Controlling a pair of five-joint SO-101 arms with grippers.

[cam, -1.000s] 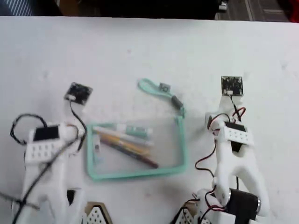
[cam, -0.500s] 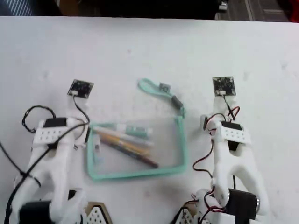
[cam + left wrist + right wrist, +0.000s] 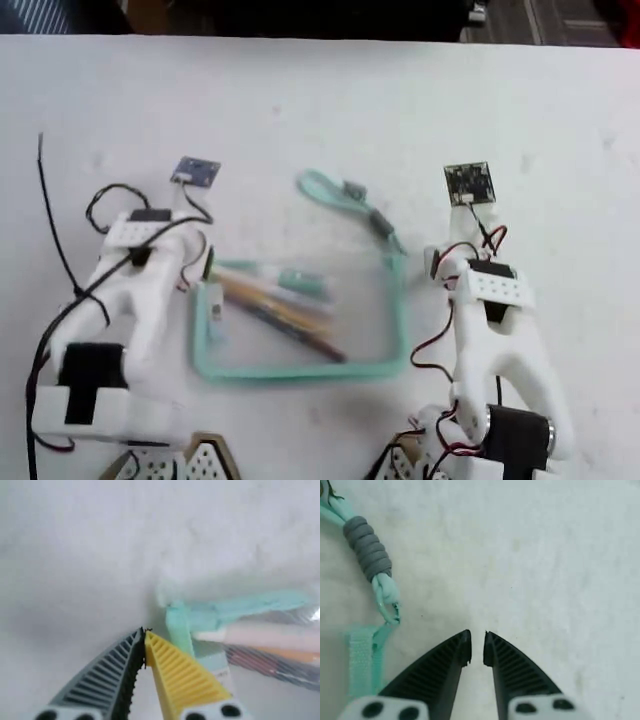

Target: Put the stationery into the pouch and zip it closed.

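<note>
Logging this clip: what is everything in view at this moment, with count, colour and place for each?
Clear plastic pouch with mint-green trim: one, clear and mint, flat on the table between the two arms.
Pens: at least three, white-teal, yellow-orange and dark red, lying inside the pouch.
Mint-green wrist strap: one, mint, on the table, running from the pouch's corner nearest the right arm.
Grey cord wrap: one, grey, on the strap.
White table: one, white, under everything.
Left gripper: one, grey and yellow fingers, shut, at the pouch's corner by the pen ends.
Right gripper: one, black fingers, slightly open, over bare table beside the strap.
</note>
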